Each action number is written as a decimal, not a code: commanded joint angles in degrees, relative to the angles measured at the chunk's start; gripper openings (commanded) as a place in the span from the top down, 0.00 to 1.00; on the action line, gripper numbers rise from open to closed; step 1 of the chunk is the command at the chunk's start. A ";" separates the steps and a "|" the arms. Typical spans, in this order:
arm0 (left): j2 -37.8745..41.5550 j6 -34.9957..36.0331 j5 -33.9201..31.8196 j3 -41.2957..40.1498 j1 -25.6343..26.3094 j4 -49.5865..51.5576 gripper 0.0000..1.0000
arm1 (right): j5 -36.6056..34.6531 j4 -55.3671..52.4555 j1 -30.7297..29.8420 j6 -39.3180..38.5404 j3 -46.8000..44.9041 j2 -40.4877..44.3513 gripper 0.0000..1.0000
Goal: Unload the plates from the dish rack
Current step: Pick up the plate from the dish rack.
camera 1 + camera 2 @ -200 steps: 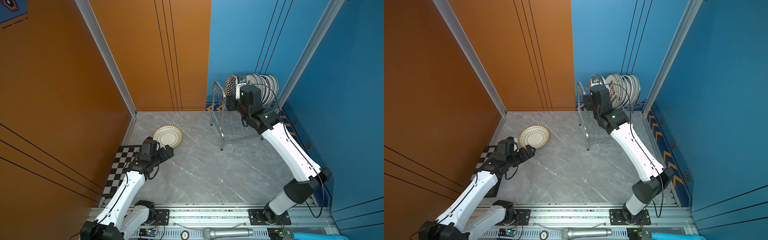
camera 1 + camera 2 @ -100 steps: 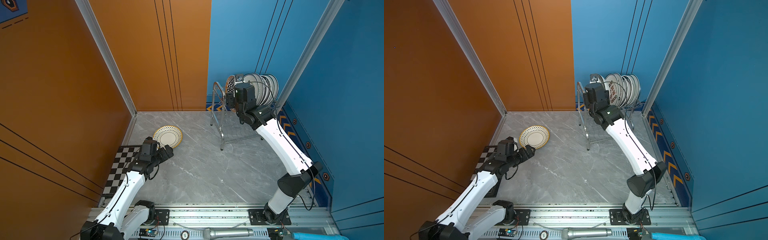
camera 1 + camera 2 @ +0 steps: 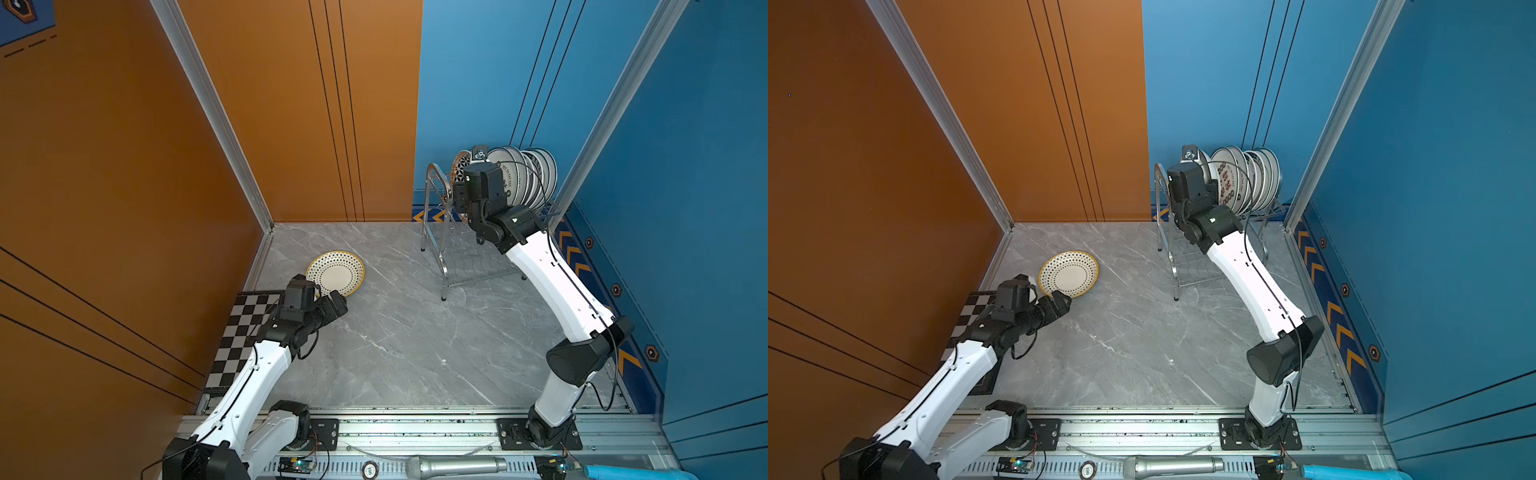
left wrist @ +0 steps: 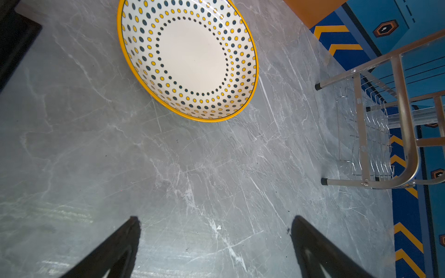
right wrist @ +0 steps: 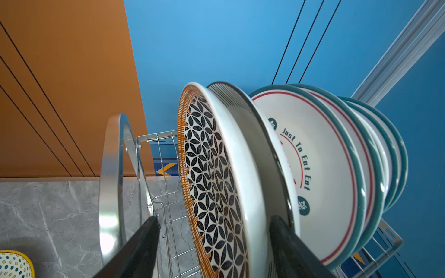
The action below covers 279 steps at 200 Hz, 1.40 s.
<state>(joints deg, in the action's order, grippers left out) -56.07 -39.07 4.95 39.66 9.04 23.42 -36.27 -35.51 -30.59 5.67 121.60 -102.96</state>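
Note:
Several plates (image 3: 528, 174) (image 3: 1246, 178) stand on edge in the top tier of the steel dish rack (image 3: 434, 187) (image 3: 1160, 183) at the back right. In the right wrist view my right gripper (image 5: 214, 223) is open, its jaws on either side of the endmost plate (image 5: 209, 168), which has an orange rim and black petal pattern. One finger (image 5: 147, 238) stands clear of the plate's face. A dotted, yellow-rimmed plate (image 3: 336, 273) (image 4: 190, 57) lies flat on the grey table. My left gripper (image 4: 215, 219) (image 3: 334, 303) hovers open and empty just in front of it.
A black-and-white chequered board (image 3: 241, 332) lies at the table's left edge beside the left arm. Orange and blue walls enclose the table closely; the rack (image 4: 407, 120) stands against the blue back wall. The rack's lower tier (image 3: 473, 266) holds nothing. A microphone (image 3: 457, 465) lies on the front rail.
My right gripper has turned a little at the endmost plate, and its jaws have narrowed slightly. The left arm and the dotted plate have not moved.

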 commanded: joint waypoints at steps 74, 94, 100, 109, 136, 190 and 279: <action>-0.74 -0.83 1.49 -0.84 0.52 -2.05 0.01 | -4.21 -2.82 2.29 5.00 2.24 -2.85 0.38; -0.96 -1.01 1.88 -1.00 0.62 -2.58 0.01 | -5.48 -1.96 2.37 4.31 2.24 -3.62 0.42; -1.04 -1.01 1.93 -1.04 0.63 -2.59 0.01 | -5.73 -1.78 2.38 4.18 2.32 -3.80 0.44; -1.13 -1.03 2.00 -1.02 0.63 -2.59 0.01 | -6.70 -1.36 2.16 3.72 2.25 -3.99 0.46; -1.14 -1.01 1.97 -1.14 0.67 -2.73 0.01 | -9.50 0.14 1.59 1.73 2.24 -4.69 0.50; -1.14 -0.97 2.04 -1.38 0.63 -2.84 0.01 | -14.06 2.50 0.62 -1.74 2.26 -5.97 0.58; -1.38 -1.01 1.89 -1.91 -0.02 -2.86 0.02 | -16.61 4.08 0.05 -3.21 2.24 -7.56 0.71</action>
<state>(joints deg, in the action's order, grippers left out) -57.08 -40.12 6.24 39.05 9.13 20.73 -51.51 -32.77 -30.33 3.31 122.74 -108.68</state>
